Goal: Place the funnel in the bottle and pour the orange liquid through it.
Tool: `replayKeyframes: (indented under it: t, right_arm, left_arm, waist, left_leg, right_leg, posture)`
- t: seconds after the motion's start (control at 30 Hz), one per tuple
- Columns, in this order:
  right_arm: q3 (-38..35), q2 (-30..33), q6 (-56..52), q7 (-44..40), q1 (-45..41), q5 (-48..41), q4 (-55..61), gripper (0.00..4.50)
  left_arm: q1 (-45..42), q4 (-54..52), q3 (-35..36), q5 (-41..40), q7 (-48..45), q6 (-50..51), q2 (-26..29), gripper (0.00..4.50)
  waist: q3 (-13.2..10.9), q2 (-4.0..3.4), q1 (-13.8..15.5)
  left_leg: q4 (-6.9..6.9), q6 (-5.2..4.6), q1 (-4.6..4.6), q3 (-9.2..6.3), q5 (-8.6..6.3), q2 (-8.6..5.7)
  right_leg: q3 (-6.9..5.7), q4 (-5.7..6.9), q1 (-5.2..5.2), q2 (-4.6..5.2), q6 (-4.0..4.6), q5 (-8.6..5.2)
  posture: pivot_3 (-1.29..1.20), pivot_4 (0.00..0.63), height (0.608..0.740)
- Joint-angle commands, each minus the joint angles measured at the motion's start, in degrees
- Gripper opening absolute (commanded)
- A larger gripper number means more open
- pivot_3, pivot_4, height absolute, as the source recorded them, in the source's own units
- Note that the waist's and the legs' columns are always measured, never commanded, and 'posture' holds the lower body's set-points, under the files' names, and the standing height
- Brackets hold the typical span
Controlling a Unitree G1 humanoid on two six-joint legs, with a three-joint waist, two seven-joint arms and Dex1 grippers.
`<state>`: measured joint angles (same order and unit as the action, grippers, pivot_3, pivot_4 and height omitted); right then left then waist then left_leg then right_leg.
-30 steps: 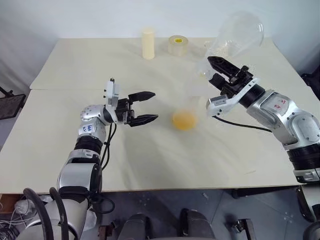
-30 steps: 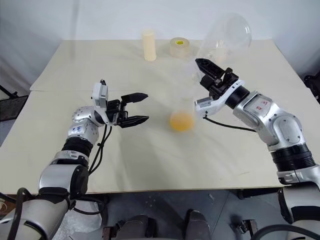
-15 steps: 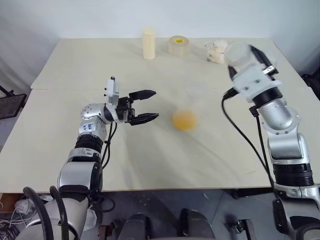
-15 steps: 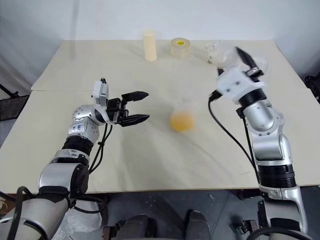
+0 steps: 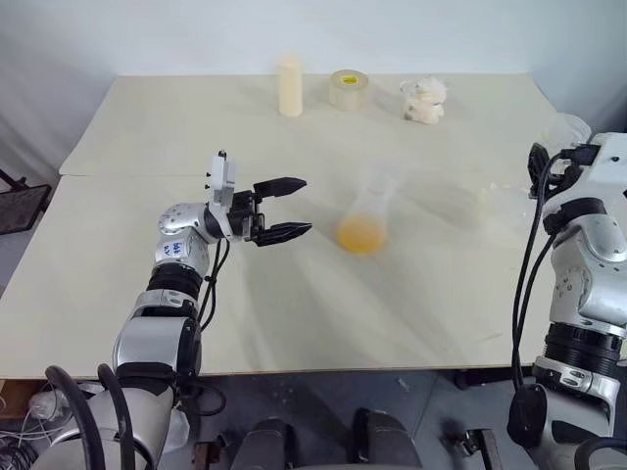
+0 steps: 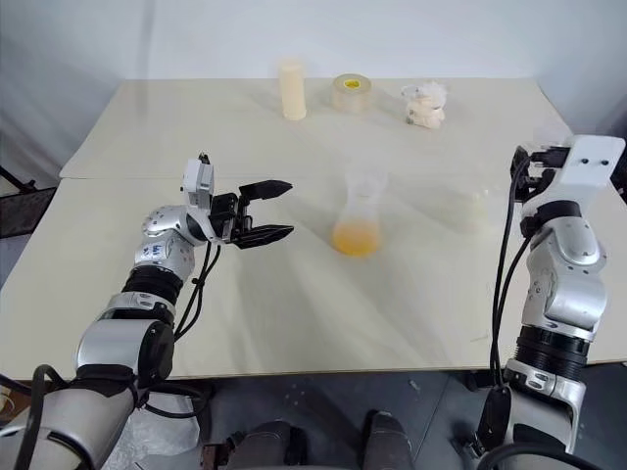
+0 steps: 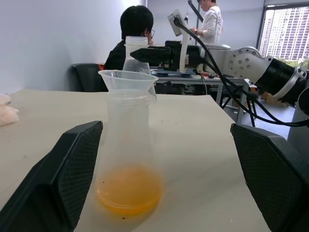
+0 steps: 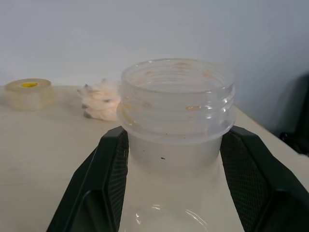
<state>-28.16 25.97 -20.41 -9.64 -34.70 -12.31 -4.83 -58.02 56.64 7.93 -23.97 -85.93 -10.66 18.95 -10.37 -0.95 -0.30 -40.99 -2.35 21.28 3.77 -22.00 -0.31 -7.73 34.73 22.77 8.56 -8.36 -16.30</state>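
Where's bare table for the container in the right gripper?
Bare table: the near strip in front of the bottle, and the right side between bottle and right gripper holding the clear container. Crowded: back edge with cream cylinder, tape roll, white wad.

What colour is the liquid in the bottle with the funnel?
Yellow-orange liquid; clearest in the left wrist view.

Your head views look down over the worktop (image 5: 294,323); both wrist views sit close, level, only the left showing the bottle (image 7: 126,159).
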Motion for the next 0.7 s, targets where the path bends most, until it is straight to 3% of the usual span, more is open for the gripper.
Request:
replayKeyframes:
  t: [0.03,0.2,0.4,0.7]
  right_arm:
    - [-1.82,0.00,0.50,1.04,1.21,-2.40,1.10,2.44]
    - [-0.29,-0.22,0.80,1.23,4.09,-2.82,2.70,2.44]
    - [0.35,-0.60,0.55,1.53,5.20,-4.33,5.46,4.47]
    - [-0.05,1.27,1.29,1.61,4.47,-4.21,5.33,4.47]
  left_arm:
    - [-0.17,-2.37,-0.23,1.15,-0.22,0.36,0.86,4.50]
    - [0.49,-3.47,-0.13,2.02,0.73,0.94,0.90,4.50]
    - [1.88,-7.24,0.45,0.98,1.75,4.22,0.56,4.50]
    - [4.12,-12.65,0.69,0.34,4.70,7.83,0.39,4.50]
  waist:
    - [0.00,0.00,0.00]
    - [0.00,0.00,0.04]
    - [0.00,-0.01,0.01]
    - [0.00,-0.01,0.06]
  left_leg:
    - [0.00,0.00,0.00,0.00,0.00,0.00]
    - [0.00,0.00,0.00,0.01,0.00,-0.01]
    - [0.00,0.00,-0.02,-0.03,0.00,0.01]
    - [-0.01,0.00,-0.03,-0.06,0.00,0.01]
  right_leg:
    - [-0.01,0.00,0.00,0.00,0.00,0.00]
    - [0.00,0.01,0.00,0.00,0.00,0.00]
    - [0.04,0.02,0.01,0.00,0.00,0.00]
    - [0.07,0.02,0.01,0.01,0.00,0.00]
  posture:
    - [0.00,0.150,0.740]
    - [0.00,0.150,0.740]
    - [0.00,0.150,0.740]
    - [0.00,0.150,0.740]
